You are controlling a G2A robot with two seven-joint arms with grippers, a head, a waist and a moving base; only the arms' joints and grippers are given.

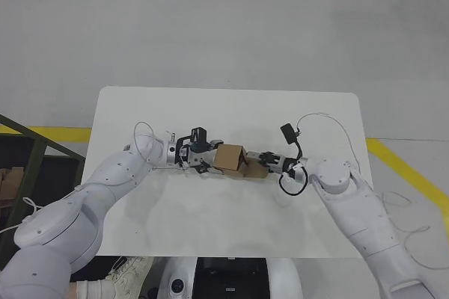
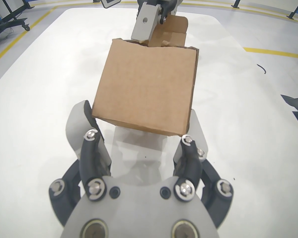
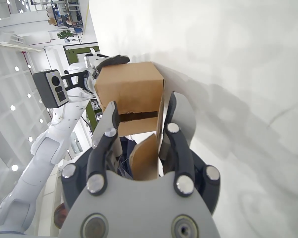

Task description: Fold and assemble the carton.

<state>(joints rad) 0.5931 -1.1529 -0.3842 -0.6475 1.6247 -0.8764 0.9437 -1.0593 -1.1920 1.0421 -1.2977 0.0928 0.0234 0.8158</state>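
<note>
A small brown carton (image 1: 230, 157) is held up above the middle of the white table (image 1: 322, 217), between both arms. My left gripper (image 2: 140, 122) is shut on the carton (image 2: 146, 85), one finger on each side wall of its closed end. My right gripper (image 3: 142, 102) is part open around the opposite end of the carton (image 3: 129, 90). There one of its fingers (image 3: 111, 117) rests against a folded-in flap. The other stands outside a long flap (image 3: 144, 159) that still sticks out. In the top view the left gripper (image 1: 206, 158) and right gripper (image 1: 263, 160) face each other.
A short black cable scrap (image 2: 261, 68) shows just past the table's edge, off to one side of the carton. Bare tabletop shows in front of and behind the carton. A rack with flat cardboard (image 1: 4, 190) stands on the floor left of the table.
</note>
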